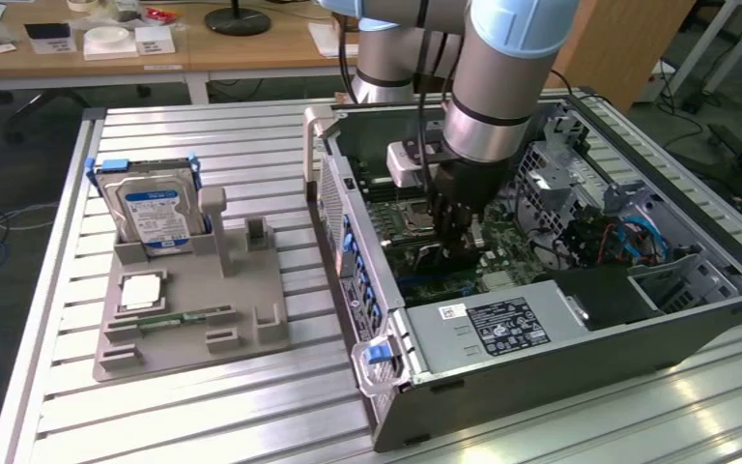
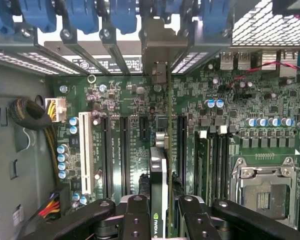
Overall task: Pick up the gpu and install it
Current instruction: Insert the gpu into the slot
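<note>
In the exterior view, the grey and pale-blue robot arm (image 1: 506,77) reached down into the open dark-grey metal computer case (image 1: 680,333) lying on the slatted aluminium table (image 1: 216,135), its black gripper (image 1: 459,244) low over the green motherboard (image 1: 413,232). A white label with small black print, too fine to read, sat on the silver power supply box (image 1: 500,327) near the case's front edge. Towards the exterior view's left, a grey plastic fixture tray (image 1: 190,309) carried an upright silver hard drive with a blue label (image 1: 152,208), a small green memory stick (image 1: 188,317) lying flat and a pale square chip (image 1: 140,290). In the wrist view, the gripper (image 2: 161,217) was clamped on the thin flat gpu card (image 2: 158,180), seen edge-on and upright between the black fingers (image 2: 136,220), with a green Nvidia eye logo on its near end. The card's metal end bracket (image 2: 158,50) stood among the blue slot clips (image 2: 125,15) at the rear wall, and its lower edge ran along the middle of the board, with two empty black slots between it and the white slot (image 2: 86,150). Whether it was fully seated could not be told. A silver processor socket (image 2: 265,190) lay to one side.
</note>
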Controlling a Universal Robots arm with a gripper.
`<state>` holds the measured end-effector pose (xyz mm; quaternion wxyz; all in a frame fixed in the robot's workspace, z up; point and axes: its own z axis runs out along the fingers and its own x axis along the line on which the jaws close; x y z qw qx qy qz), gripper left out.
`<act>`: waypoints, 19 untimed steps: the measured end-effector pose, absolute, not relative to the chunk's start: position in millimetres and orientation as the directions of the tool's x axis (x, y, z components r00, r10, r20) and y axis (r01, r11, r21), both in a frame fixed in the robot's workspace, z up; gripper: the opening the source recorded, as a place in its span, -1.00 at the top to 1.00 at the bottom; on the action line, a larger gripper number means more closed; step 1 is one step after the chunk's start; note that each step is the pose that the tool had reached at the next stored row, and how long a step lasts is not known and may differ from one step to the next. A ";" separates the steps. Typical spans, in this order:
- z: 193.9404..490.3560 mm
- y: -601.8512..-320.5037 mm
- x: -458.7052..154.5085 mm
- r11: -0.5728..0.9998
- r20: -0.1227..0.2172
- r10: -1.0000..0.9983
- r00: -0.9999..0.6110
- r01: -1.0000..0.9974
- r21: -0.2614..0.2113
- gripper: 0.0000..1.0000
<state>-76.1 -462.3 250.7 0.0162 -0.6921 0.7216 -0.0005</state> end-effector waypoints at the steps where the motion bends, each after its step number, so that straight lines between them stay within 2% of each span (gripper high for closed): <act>1: 250.7 -462.2 -76.9 0.042 -0.023 -0.999 -0.041 -0.999 -0.027 0.47; 7: 250.5 -462.1 -78.3 0.042 -0.024 -0.999 -0.040 -0.998 -0.055 0.47; 19: 250.5 -462.2 -80.4 0.041 -0.024 -0.999 -0.040 -0.998 -0.056 0.47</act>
